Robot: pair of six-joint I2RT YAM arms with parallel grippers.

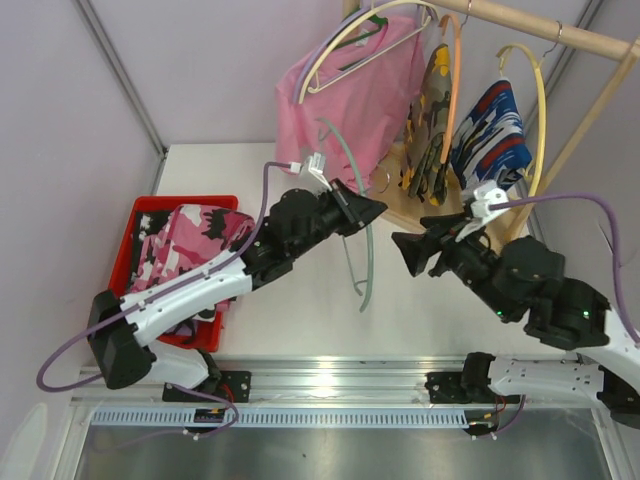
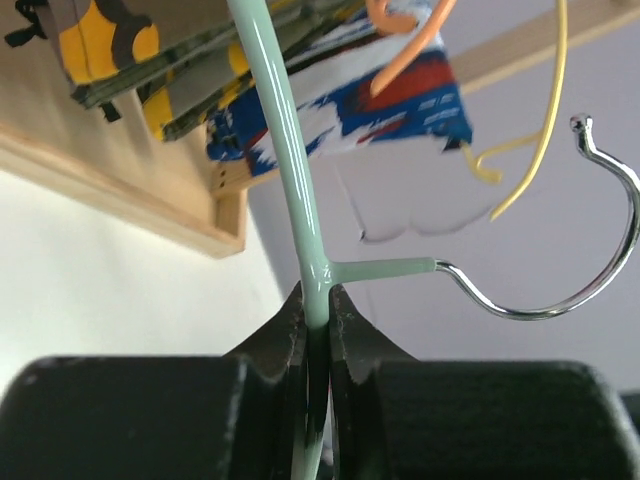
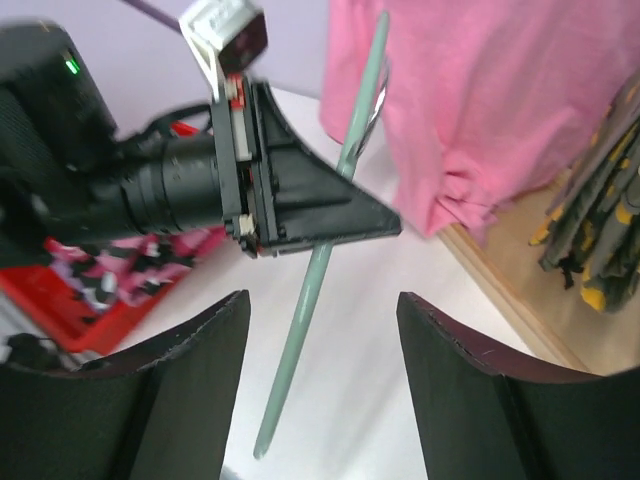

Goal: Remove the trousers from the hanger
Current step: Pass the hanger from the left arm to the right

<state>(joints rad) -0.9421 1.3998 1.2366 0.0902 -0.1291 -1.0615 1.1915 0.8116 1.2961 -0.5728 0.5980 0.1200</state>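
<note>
My left gripper point(image 1: 375, 208) is shut on a bare pale green hanger point(image 1: 366, 250), held above the table; its wrist view shows the jaws pinched on the green bar point(image 2: 312, 290) beside the metal hook point(image 2: 600, 240). The pink-and-black camouflage trousers point(image 1: 190, 240) lie in the red bin point(image 1: 135, 225). Yellow-olive camouflage trousers point(image 1: 430, 115) and blue, white and red trousers point(image 1: 492, 130) hang on the rack on hangers. My right gripper point(image 1: 405, 245) is open and empty, facing the green hanger point(image 3: 310, 300) and the left gripper point(image 3: 300, 200).
A plain pink T-shirt point(image 1: 360, 85) hangs on a cream hanger from the wooden rail point(image 1: 560, 35). The rack's wooden base point(image 1: 400, 205) lies at the back right. Grey walls stand on the left and behind.
</note>
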